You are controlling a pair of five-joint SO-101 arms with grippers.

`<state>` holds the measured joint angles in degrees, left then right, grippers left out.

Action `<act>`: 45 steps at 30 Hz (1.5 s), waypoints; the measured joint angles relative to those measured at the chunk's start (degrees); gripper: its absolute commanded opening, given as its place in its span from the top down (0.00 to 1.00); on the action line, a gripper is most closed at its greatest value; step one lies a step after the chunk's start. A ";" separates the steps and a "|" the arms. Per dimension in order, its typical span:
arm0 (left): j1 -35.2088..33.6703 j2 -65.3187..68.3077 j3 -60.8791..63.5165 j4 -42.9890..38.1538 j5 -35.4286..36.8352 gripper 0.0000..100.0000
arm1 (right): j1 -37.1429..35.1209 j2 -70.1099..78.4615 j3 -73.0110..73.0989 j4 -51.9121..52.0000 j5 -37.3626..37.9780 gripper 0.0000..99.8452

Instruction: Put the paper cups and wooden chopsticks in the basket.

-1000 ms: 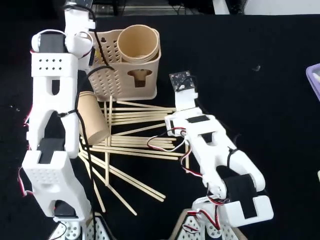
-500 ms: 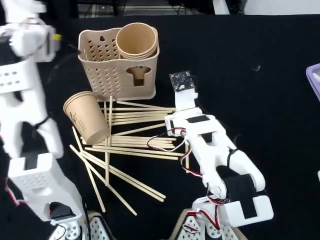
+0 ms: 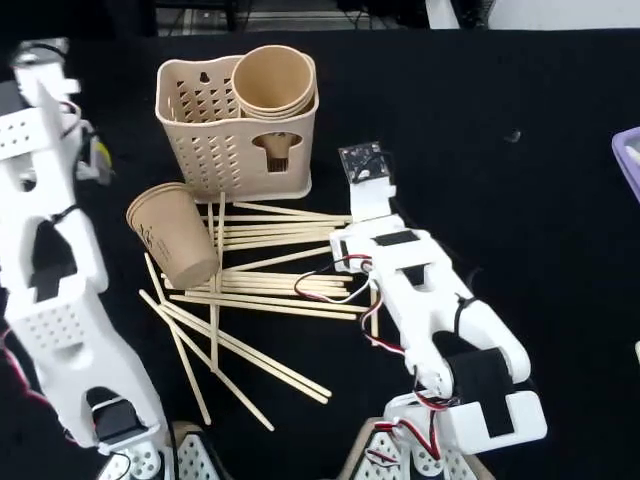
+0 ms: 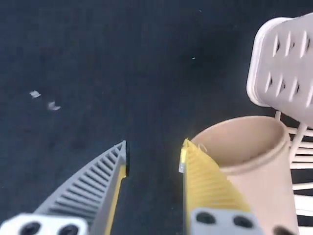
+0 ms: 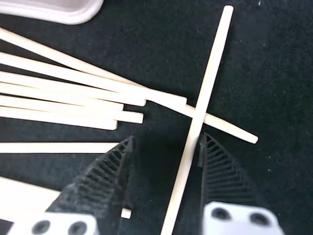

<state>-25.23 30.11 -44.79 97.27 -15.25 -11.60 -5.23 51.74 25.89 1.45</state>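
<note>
A tan basket (image 3: 215, 140) stands at the back with stacked paper cups (image 3: 275, 82) in its right half. One more paper cup (image 3: 175, 235) lies on its side in front of the basket, on top of several scattered wooden chopsticks (image 3: 265, 285). My left gripper (image 4: 152, 156) is open just left of that cup's (image 4: 249, 152) rim, with only black cloth between its fingers. My right gripper (image 5: 165, 147) is open low over the right end of the chopsticks, and one chopstick (image 5: 205, 93) runs between its fingers.
The table is covered in black cloth. The right arm (image 3: 420, 300) lies across the middle front and the left arm (image 3: 50, 270) stands along the left edge. A purple container (image 3: 628, 160) sits at the far right edge. The basket's corner (image 4: 288, 63) is close by the left gripper.
The left arm has swung away from the basket to the left, and its gripper now hangs beside the lying cup. The right arm has stayed still.
</note>
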 measured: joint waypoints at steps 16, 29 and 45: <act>4.48 3.43 7.03 2.81 -1.85 0.82 | 0.00 0.00 0.00 0.00 0.00 0.80; 5.36 -19.69 31.56 2.81 -8.09 0.82 | 0.00 0.00 0.00 0.00 0.00 0.80; 11.87 -58.29 62.15 0.35 -23.03 0.81 | 0.00 0.00 0.00 0.00 0.00 0.80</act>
<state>-13.36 -28.18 17.36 97.63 -38.29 -11.60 -5.23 51.74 25.89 1.45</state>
